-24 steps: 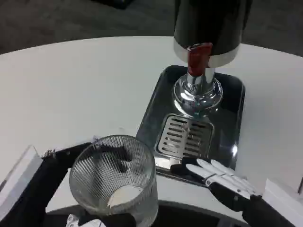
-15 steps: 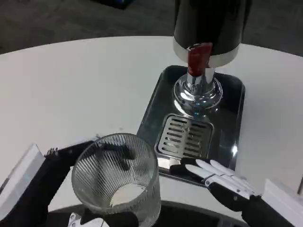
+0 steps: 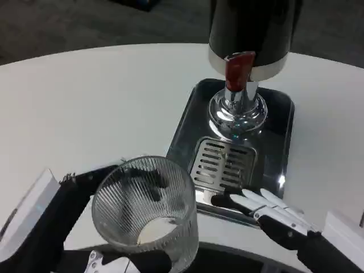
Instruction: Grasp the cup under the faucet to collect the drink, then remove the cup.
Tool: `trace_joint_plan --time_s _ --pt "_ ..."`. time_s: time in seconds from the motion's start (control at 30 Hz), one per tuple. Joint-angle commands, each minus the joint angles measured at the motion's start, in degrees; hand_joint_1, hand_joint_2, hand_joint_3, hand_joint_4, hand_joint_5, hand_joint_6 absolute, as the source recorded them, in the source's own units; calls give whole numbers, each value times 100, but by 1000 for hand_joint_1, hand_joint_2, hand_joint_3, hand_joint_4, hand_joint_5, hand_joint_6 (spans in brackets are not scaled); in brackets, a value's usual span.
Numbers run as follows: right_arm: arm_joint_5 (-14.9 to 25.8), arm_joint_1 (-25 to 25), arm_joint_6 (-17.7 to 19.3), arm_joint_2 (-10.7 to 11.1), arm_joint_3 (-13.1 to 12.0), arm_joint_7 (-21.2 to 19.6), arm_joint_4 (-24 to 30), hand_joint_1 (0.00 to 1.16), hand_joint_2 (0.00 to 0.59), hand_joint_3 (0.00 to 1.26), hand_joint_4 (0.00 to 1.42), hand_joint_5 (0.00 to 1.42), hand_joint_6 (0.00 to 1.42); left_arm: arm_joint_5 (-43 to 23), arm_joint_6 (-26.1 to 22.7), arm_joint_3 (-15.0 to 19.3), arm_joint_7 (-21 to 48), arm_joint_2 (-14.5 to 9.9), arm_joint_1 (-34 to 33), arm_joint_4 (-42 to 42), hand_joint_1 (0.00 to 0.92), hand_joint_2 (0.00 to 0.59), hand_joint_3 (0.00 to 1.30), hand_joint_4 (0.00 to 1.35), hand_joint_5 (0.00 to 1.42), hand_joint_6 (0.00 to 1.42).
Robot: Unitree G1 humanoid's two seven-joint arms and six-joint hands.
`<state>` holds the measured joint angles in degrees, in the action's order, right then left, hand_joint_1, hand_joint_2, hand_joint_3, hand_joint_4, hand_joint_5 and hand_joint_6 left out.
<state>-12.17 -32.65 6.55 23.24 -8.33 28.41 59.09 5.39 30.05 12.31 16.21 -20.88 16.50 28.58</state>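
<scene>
Head view: my left hand [image 3: 68, 210] grips the ribbed glass cup [image 3: 147, 213] at the table's [image 3: 85, 102] near edge, beside the drip tray's [image 3: 187, 131] near-left corner. My right hand [image 3: 273, 213] holds nothing, fingers extended in the air. The faucet [image 3: 238, 108] stands above the grate [image 3: 223, 164].

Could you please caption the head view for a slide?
Left hand holds the glass short of the tray; faucet beyond.

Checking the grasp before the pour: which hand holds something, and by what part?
The left hand grips the ribbed glass cup around its side wall. The right hand holds nothing, fingers open in the air.
</scene>
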Motion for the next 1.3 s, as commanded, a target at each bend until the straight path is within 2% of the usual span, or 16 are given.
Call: trace_joint_plan --time_s 0.03,0.33,0.67,0.97,1.3 --pt "-32 -73 51 -18 -3 -24 91 507 464 142 62 0 0 -12 -76 69 -124 28 -147 -75 295 131 781 859 982 550" --pt "-95 23 -117 -23 148 -18 91 504 464 143 68 0 0 117 131 355 -231 -19 -337 -481 294 131 785 859 993 550" --pt "-150 54 -182 -46 200 -45 91 503 464 143 71 0 0 477 429 538 -468 -258 -1020 -1397 294 130 782 859 994 552" --pt "-145 -5 -114 -95 148 -91 91 503 464 143 72 0 0 1086 708 239 -829 -421 -1965 -2552 295 131 781 859 981 562" --pt "-145 -139 -24 -150 97 -147 91 502 464 145 74 0 0 1560 992 -454 -1311 -432 -3064 -4324 299 134 781 859 981 563"
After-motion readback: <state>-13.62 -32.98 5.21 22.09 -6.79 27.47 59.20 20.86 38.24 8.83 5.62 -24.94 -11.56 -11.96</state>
